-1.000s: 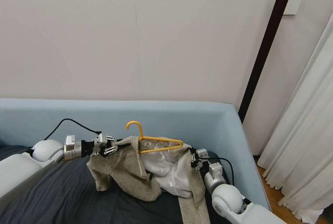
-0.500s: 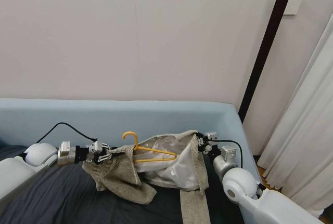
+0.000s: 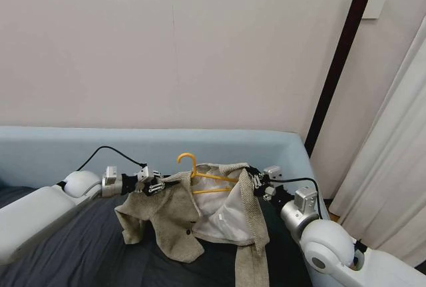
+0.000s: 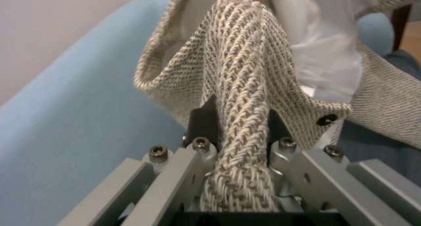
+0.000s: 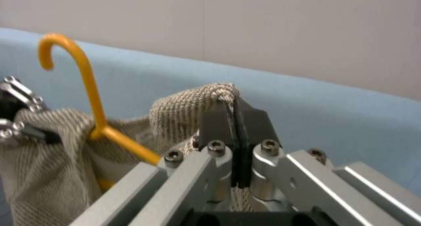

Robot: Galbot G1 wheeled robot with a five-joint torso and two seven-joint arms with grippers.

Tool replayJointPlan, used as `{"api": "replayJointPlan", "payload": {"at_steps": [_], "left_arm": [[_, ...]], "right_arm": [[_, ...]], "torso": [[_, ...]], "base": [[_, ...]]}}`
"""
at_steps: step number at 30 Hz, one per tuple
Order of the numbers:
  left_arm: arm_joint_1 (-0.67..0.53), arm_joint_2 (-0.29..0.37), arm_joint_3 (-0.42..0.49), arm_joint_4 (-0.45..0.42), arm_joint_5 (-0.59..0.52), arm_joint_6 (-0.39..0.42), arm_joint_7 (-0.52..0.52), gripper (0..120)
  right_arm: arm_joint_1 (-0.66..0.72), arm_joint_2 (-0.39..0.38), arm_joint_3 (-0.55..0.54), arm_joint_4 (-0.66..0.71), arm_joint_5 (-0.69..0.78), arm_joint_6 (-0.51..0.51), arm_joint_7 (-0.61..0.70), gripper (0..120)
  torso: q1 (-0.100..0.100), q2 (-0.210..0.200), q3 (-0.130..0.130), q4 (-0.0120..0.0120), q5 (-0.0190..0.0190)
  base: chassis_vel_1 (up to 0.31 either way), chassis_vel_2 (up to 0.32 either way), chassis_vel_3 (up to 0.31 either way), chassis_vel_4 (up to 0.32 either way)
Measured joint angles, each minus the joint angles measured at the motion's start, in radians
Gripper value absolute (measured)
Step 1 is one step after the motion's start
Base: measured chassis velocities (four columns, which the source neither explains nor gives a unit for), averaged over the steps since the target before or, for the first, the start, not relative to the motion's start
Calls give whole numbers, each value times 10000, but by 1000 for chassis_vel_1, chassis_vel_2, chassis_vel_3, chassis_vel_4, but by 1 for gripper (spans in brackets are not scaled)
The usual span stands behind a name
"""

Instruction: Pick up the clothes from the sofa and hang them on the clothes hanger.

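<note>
Tweed jacket [image 3: 174,215] on a yellow hanger [image 3: 202,174], held over the blue sofa [image 3: 66,144] seat.
The left gripper [image 3: 153,185] is clamped on one jacket shoulder and the right gripper [image 3: 255,182] is pinched tight on the other, both before the sofa's backrest.
</note>
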Motion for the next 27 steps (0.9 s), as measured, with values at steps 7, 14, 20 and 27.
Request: {"api": "replayJointPlan", "payload": {"at_steps": [7, 14, 20, 27], "left_arm": [[-871, -1128, 989, 555, -94, 147, -418, 8], [-1051, -1837, 944, 907, -516, 341, -1211, 8], [-1021, -2215, 612, 1143, -881, 413, -1754, 8], [-1234, -2248, 246, 1099, -1459, 509, -2218, 8]], "right_arm": [[21, -314, -59, 628, 89, -64, -25, 0], [-225, -656, 120, 1446, 247, -120, -6, 0], [-546, -804, 167, 2157, 355, -132, -73, 0], [-781, -758, 92, 2393, 317, -64, -269, 0]], "torso": [[0, 0, 0, 1, 1], [0, 0, 0, 4, 1], [0, 0, 0, 3, -1], [0, 0, 0, 2, -1]], "base": [[0, 0, 0, 0], [0, 0, 0, 0], [0, 0, 0, 0], [0, 0, 0, 0]]}}
